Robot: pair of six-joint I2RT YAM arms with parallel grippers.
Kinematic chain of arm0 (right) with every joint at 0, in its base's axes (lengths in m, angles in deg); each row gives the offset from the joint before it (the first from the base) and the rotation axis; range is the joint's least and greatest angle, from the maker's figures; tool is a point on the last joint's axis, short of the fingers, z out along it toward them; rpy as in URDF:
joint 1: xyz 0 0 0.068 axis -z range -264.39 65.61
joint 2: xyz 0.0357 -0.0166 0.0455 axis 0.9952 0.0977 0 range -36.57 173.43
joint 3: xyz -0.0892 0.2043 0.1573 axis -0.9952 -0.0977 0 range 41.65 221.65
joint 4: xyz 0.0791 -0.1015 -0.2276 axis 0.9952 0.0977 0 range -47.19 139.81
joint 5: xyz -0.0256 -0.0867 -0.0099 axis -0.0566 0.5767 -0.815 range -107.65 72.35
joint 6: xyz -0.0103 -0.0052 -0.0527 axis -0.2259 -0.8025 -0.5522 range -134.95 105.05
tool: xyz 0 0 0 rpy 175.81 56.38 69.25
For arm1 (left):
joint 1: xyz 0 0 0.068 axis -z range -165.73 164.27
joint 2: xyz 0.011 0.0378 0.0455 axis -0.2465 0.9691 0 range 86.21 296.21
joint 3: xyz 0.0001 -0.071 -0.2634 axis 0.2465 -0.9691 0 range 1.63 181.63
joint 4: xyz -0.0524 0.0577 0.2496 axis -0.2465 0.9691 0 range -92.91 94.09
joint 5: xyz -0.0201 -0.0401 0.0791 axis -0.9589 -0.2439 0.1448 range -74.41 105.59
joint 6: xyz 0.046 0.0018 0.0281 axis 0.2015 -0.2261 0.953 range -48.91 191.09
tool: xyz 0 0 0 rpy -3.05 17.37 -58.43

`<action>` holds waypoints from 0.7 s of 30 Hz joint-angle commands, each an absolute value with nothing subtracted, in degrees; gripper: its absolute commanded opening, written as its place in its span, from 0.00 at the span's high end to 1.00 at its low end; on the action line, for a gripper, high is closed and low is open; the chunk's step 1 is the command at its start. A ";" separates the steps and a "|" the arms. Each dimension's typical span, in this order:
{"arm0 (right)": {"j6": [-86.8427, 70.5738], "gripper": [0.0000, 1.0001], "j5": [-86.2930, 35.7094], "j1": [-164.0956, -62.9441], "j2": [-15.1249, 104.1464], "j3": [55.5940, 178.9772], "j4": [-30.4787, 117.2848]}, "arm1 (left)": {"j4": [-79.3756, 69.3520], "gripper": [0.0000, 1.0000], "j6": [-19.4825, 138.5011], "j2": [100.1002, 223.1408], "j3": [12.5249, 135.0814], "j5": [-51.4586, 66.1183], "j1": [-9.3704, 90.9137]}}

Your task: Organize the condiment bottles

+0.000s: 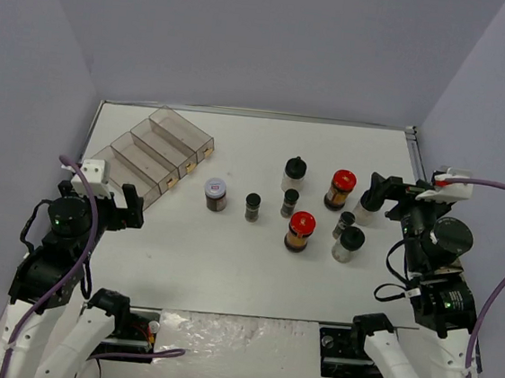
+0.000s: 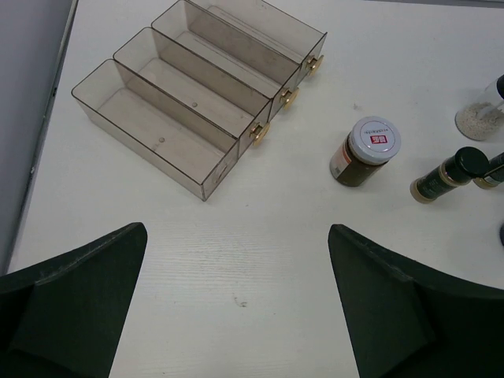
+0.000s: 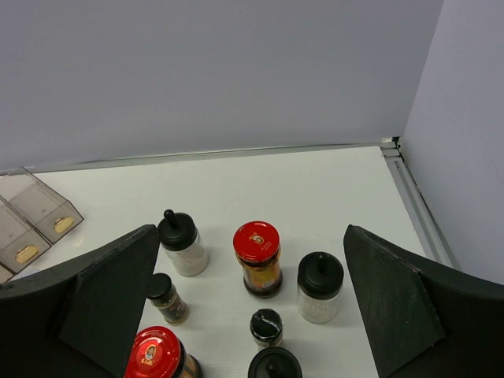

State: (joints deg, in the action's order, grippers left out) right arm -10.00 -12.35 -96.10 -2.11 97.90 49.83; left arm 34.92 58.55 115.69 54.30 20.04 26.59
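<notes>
Since both claws hang spread wide and pinch nothing, no bottle is in hand. The left gripper (image 2: 236, 232) hovers just in front of the tray (image 2: 206, 183). The right gripper (image 1: 374, 195) sits well right of the tray, beside the far end of the cluster. The bottles (image 1: 252, 207) stand upright on the table right of the tray, none in its compartments; the white-lidded jar (image 2: 368, 150) is nearest it.

Judgement: take that jar first with the left claw. Centre the fingers on its body below the lid, close gently, keep it upright, and clear the tray wall before lowering.
</notes>
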 commanded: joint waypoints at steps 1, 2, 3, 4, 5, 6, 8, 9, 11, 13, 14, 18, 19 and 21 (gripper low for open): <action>-8.20 0.00 -10.22 -96.56 -0.71 99.25 43.94 | 30.79 0.03 58.94 117.63 55.40 18.61 26.75; -7.95 0.00 -9.79 -96.52 -0.67 99.13 43.86 | 31.16 0.03 59.15 118.06 55.57 18.49 26.75; -7.63 0.00 -9.67 -96.52 -0.48 99.13 43.86 | 31.71 0.03 59.28 118.67 55.89 18.42 26.75; -7.13 0.00 -9.73 -96.52 -0.23 99.13 43.86 | 32.09 0.03 59.53 119.54 56.39 18.11 26.75; -6.61 0.00 -9.81 -96.52 0.10 98.99 43.86 | 32.37 0.03 59.79 121.20 57.34 17.62 26.75; -5.80 0.00 -9.83 -96.52 0.17 98.96 43.86 | 32.49 0.03 59.84 122.40 57.53 17.45 26.75; -3.82 0.00 -10.56 -96.57 1.14 98.53 43.82 | 32.82 0.03 59.54 125.27 60.06 17.11 26.75; -3.00 0.00 -11.37 -96.61 1.83 98.34 43.86 | 32.85 0.03 59.08 127.43 61.56 16.74 26.75; -2.33 0.00 -12.97 -96.63 3.60 98.37 43.86 | 32.63 0.03 57.68 132.91 65.25 15.07 26.75; -0.94 0.00 -13.97 -96.76 4.80 98.57 43.86 | 31.77 0.03 55.69 139.22 68.58 11.82 26.75; -0.48 0.00 -14.07 -96.78 5.36 98.66 43.80 | 31.34 0.03 53.92 141.57 70.02 10.39 26.81; -0.68 0.00 -13.54 -96.90 6.88 99.20 43.86 | 28.64 0.03 51.97 151.49 76.58 8.20 30.37; -0.87 0.00 -13.54 -96.90 7.09 99.22 43.89 | 27.98 0.03 52.18 153.72 77.92 9.02 31.87; -1.04 0.00 -13.62 -96.96 7.30 99.19 43.97 | 27.62 0.03 52.56 157.62 80.37 11.15 34.39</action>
